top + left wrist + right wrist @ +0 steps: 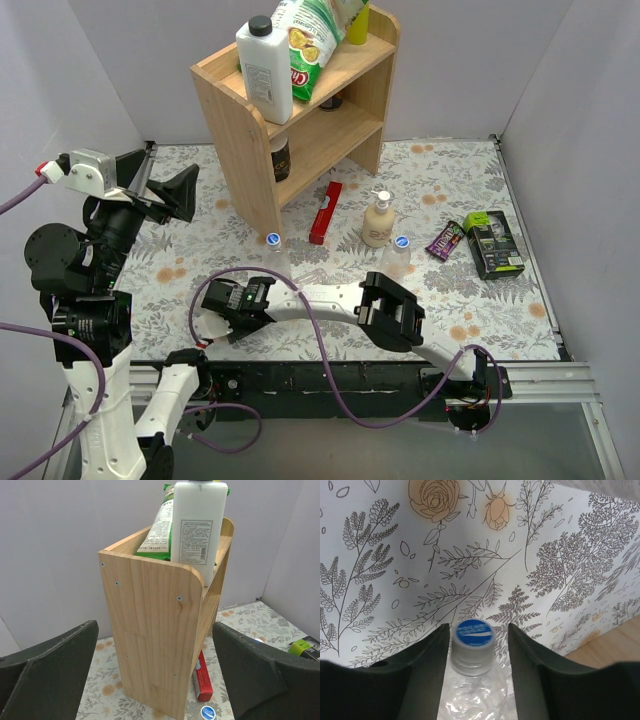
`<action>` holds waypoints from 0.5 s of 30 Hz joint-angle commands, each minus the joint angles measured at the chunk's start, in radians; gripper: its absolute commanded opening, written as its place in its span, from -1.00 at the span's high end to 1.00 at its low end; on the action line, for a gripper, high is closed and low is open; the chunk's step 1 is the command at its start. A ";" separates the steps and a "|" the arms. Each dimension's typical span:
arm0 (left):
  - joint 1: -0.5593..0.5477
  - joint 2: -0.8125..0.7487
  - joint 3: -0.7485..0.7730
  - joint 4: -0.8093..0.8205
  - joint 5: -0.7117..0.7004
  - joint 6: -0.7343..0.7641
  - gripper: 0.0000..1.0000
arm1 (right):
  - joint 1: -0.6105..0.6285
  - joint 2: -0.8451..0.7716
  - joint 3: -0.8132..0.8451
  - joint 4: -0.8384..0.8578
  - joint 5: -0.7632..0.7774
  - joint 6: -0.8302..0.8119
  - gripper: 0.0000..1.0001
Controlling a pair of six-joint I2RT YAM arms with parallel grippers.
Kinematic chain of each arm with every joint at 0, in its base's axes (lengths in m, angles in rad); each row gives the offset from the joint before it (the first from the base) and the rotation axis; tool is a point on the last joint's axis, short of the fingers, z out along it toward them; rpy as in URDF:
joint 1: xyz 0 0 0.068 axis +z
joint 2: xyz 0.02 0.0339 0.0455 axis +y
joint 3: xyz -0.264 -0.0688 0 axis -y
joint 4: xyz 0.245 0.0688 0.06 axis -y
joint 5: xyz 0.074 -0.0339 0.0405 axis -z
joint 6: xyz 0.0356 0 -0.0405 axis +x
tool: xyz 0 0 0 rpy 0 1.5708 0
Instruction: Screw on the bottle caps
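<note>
Right wrist view only: right gripper point(475, 655) fingers straddle a capped bottle point(472, 690), bottom centre; contact cannot be told. Top view: left gripper point(165, 190) spread apart, upper left; another capped bottle point(398, 257) centre.

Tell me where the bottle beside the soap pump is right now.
In the top view, the capped clear bottle stands right of centre on the table, just right of the beige soap bottle and left of the purple packet.

Bottle caps: small round blue caps, whitish centre marking. One point(474, 632) sits on the neck of a clear crinkled bottle point(472, 695). Two further caps point(273, 239) point(403, 242) top clear bottles standing upright on the bench.
</note>
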State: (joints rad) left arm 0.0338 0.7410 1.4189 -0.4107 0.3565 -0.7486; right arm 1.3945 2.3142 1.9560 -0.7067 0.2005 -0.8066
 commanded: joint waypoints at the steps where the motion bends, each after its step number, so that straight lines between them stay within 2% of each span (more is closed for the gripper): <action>1: 0.023 0.004 -0.020 0.006 0.039 -0.031 -0.96 | -0.005 -0.010 0.017 -0.013 -0.025 -0.009 -0.05; 5: 0.031 0.017 -0.029 0.024 0.071 -0.051 -0.96 | -0.005 -0.061 -0.009 -0.056 -0.075 0.000 0.24; 6: 0.031 0.020 -0.031 0.026 0.078 -0.052 -0.96 | -0.005 -0.070 -0.009 -0.072 -0.097 0.003 0.37; 9: 0.031 0.040 -0.029 0.041 0.099 -0.052 -0.96 | -0.003 -0.104 0.035 -0.161 -0.134 0.032 0.59; 13: 0.032 0.086 -0.011 0.072 0.142 -0.049 -0.96 | -0.006 -0.203 0.141 -0.321 -0.243 0.058 0.70; 15: 0.031 0.127 0.015 0.078 0.167 -0.049 -0.96 | -0.014 -0.264 0.136 -0.359 -0.307 0.073 0.75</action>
State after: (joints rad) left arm 0.0578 0.8013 1.3930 -0.3626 0.4583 -0.7910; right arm 1.3914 2.2505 2.0071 -0.9146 0.0471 -0.7769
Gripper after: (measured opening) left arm 0.981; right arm 0.419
